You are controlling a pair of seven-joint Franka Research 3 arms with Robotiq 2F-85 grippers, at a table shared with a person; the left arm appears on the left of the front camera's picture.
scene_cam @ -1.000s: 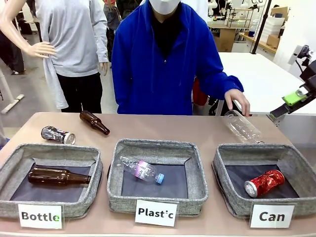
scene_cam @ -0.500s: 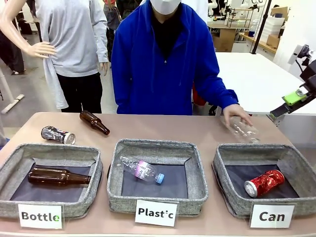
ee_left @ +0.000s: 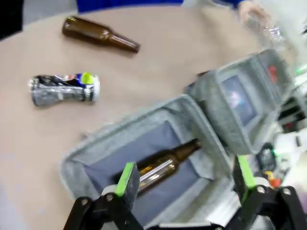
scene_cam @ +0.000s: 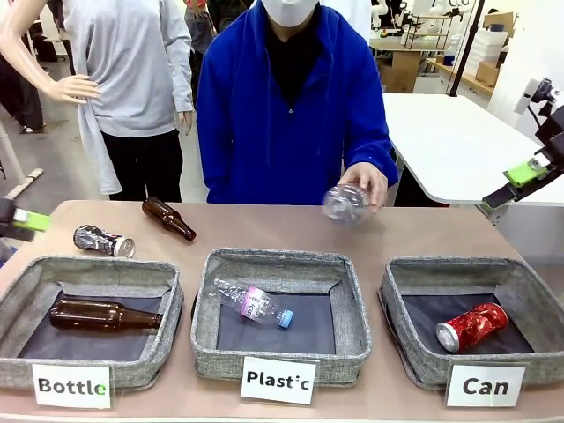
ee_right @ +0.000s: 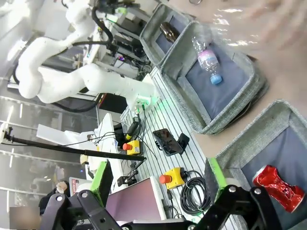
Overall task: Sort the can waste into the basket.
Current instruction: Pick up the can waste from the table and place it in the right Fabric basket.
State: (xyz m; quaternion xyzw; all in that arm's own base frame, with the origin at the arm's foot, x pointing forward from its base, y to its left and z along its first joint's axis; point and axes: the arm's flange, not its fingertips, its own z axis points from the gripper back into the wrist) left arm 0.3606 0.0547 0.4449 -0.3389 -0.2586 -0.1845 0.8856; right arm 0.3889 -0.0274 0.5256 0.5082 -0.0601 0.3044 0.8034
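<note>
My left claw (ee_left: 186,173) stands wide with nothing between its fingers, at the left edge of the surface (scene_cam: 291,227). My right claw (ee_right: 158,173) is likewise wide and holds nothing. The red can (scene_cam: 471,326) lies inside the "Can" basket (scene_cam: 458,263) at the near-right corner. The silver can (scene_cam: 103,240) lies on its side on the bare surface near the far-left corner.
</note>
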